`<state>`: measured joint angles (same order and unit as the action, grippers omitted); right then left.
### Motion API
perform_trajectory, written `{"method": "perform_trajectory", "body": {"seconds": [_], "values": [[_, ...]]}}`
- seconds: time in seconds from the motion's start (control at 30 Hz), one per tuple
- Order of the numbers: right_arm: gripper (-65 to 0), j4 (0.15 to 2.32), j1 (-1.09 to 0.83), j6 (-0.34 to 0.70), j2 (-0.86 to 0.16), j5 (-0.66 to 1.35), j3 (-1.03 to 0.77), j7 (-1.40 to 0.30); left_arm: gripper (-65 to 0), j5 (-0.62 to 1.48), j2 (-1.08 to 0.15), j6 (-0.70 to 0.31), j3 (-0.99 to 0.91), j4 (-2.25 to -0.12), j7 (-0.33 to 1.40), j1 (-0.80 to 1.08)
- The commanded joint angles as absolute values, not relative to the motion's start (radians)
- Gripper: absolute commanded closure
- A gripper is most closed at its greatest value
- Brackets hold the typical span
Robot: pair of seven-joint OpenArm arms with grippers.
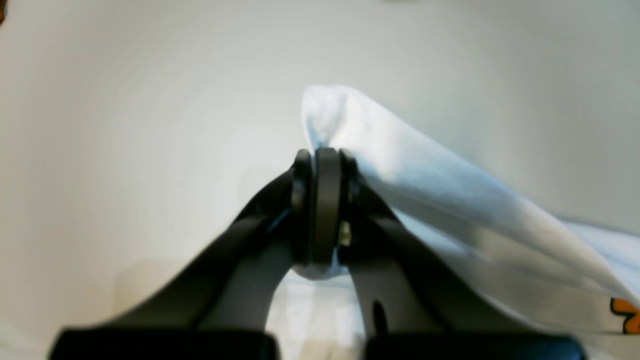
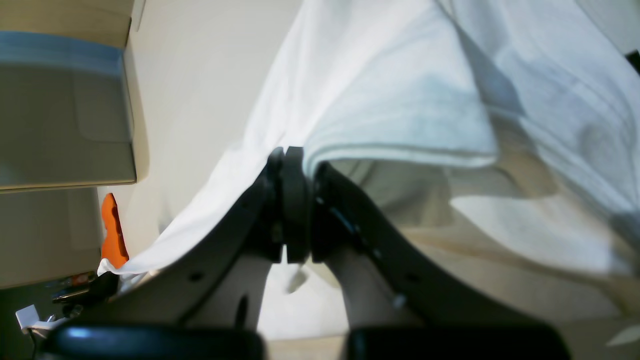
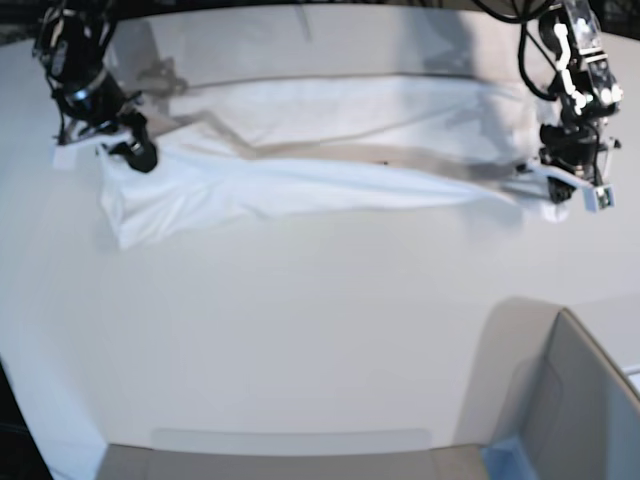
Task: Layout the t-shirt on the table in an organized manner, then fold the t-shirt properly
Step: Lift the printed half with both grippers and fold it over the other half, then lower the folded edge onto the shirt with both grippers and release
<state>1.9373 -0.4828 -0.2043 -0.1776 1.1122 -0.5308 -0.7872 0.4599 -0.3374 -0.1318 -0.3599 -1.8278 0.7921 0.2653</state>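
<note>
Left jaws (image 1: 327, 165): clenched on a bunched white fold of the t-shirt (image 1: 450, 200); cloth trailing off to their right.
Right jaws (image 2: 295, 165): clamped on a hem, cloth draped above and right of them.
Base view only: t-shirt (image 3: 300, 180) stretched between both jaws, lifted edge nearly taut above the bench (image 3: 300, 330).
Left wrist only: orange print (image 1: 627, 315) at lower right.
Right wrist only: grey box (image 2: 65, 115) left of the jaws, orange object (image 2: 112, 235) below it.

Black arms with looping cables; each end effector (image 1: 326, 207) has curved black fingers.
</note>
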Motion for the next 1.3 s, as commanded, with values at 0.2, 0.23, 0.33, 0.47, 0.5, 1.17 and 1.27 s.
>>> {"method": "perform_trajectory", "body": {"seconds": [0.2, 0.23, 0.33, 0.47, 0.5, 1.17, 1.27], "values": [[0.0, 1.994, -0.572, -0.191, -0.186, 1.136, -0.536, -0.777, 0.0, 0.456, -0.355, -0.133, -0.372, -1.845, 0.771, 0.298], [0.0, 2.008, -0.587, -0.191, -0.186, 1.136, -0.536, -0.777, 0.0, 0.456, -0.355, -0.133, -0.372, -1.847, 0.771, 0.306], [0.0, 2.023, -0.613, -0.191, -0.186, 1.136, -0.538, -0.777, 0.0, 0.456, -0.351, -0.133, -0.371, -1.847, 0.771, 0.311], [0.0, 2.025, -0.644, -0.188, -0.185, 1.136, -0.535, -0.777, 0.0, 0.456, -0.351, -0.133, -0.366, -1.848, 0.771, 0.344], [0.0, 2.031, -0.651, -0.188, -0.185, 1.136, -0.533, -0.777, 0.0, 0.456, -0.351, -0.133, -0.366, -1.848, 0.771, 0.344], [0.0, 1.986, -0.694, -0.188, -0.183, 1.127, -0.512, -0.779, 0.0, 0.456, -0.348, -0.133, -0.364, -1.842, 0.771, 0.364], [0.0, 1.966, -0.694, -0.188, -0.183, 1.106, -0.496, -0.779, -3.5, 0.456, -0.331, -0.133, -0.367, -1.842, 0.773, 0.364]]}}
